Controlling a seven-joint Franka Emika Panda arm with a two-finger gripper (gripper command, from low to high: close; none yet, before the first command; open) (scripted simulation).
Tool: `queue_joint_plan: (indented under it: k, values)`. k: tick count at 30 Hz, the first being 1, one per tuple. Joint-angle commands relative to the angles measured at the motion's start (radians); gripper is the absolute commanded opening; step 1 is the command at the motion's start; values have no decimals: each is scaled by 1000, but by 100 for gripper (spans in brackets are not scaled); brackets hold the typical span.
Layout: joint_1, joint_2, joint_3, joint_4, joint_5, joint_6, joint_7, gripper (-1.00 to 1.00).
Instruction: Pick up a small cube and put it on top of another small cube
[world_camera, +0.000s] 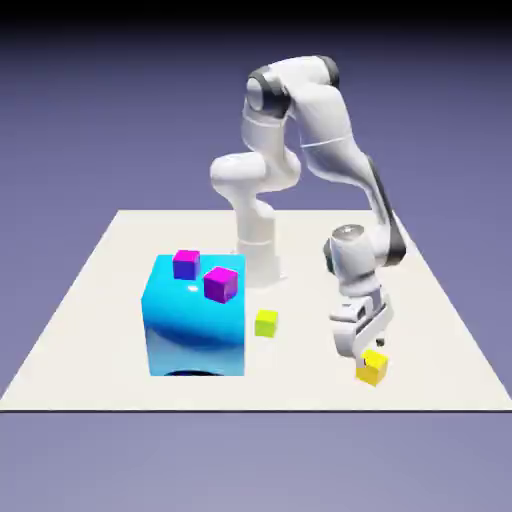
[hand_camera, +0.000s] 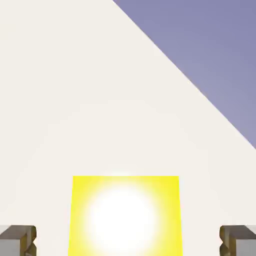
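The step in hand is judged to be the approach to the grasp; the pincer is seen released, its jaws spread wide, and nothing is held between them; it is lowered over the small golden-yellow cube, which rests on the worktop toward four o'clock of the exterior view, close to the near edge and well apart from the other things. In the hand view the same cube is framed between the two fingertips, at six o'clock of that picture, with bare worktop showing in a gap at each side; no contact is shown.

The next move is judged to call for a final lowering until the fingertips flank the cube's sides, then a closing on it, then a lift; a second small cube must afterwards be reached. The lime cube, lying just beside the big cyan block at that block's three o'clock, seems the readiest target, though this cannot be settled from the pictures.

Only in the exterior view are the arm, the lime cube, the cyan block and the two magenta cubes on its top shown; only in the hand view is the cube's centring between the fingertips made plain, along with the worktop's edge running off toward two o'clock.
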Motion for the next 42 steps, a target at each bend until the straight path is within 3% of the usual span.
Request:
queue_joint_plan:
  k: [1,2,10,33,35,41,42]
  values:
    - [-5,24,6,10,0,14,-4,0]
    - [-5,24,6,10,0,14,-4,-100]
    - [40,-230,-62,-96,-12,-140,53,-100]
    - [-395,-1063,-344,-212,-589,-826,950,-100]
    - [-403,-1077,-349,-214,-599,-837,965,-100]
    - [-403,-923,-355,-280,-600,-617,965,-100]
    - [-403,-923,-355,-280,-600,-617,965,100]
